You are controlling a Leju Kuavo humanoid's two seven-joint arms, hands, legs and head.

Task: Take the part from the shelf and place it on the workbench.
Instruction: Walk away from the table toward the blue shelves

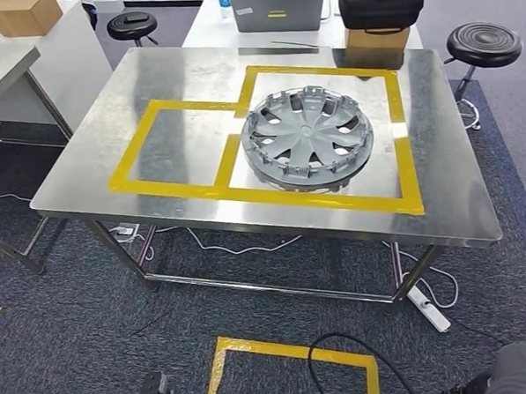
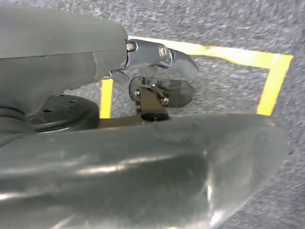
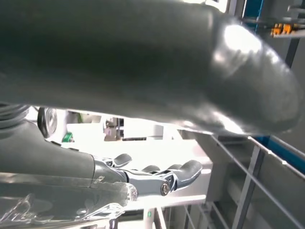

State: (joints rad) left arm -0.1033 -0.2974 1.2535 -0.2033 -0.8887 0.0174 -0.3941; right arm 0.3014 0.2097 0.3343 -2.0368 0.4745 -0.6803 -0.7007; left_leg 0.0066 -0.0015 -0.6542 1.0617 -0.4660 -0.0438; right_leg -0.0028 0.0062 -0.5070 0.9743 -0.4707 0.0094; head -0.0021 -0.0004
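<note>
**Hubcap resting on the steel workbench**

A polished steel workbench point(image 1: 174, 78) stands on blue-grey carpet point(image 1: 67, 331), its top marked with two adjoining rectangles of yellow tape point(image 1: 173, 186). The grey plastic spoked wheel cover point(image 1: 307, 139) lies flat inside the right-hand rectangle, its clipped rim upward; being round, it has no long axis. Behind the bench are a white desk carrying an open grey laptop point(image 1: 277, 8) and a black case point(image 1: 380, 5) on a cardboard box point(image 1: 377, 39), with round black stools point(image 1: 484, 44) to either side. A white power strip point(image 1: 429, 307) lies under the bench near a yellow floor outline point(image 1: 289, 353). The left hand point(image 2: 158, 71) hangs over the carpet, fingers curled loosely, holding nothing. The right hand point(image 3: 158, 176) holds nothing, fingers extended.
</note>
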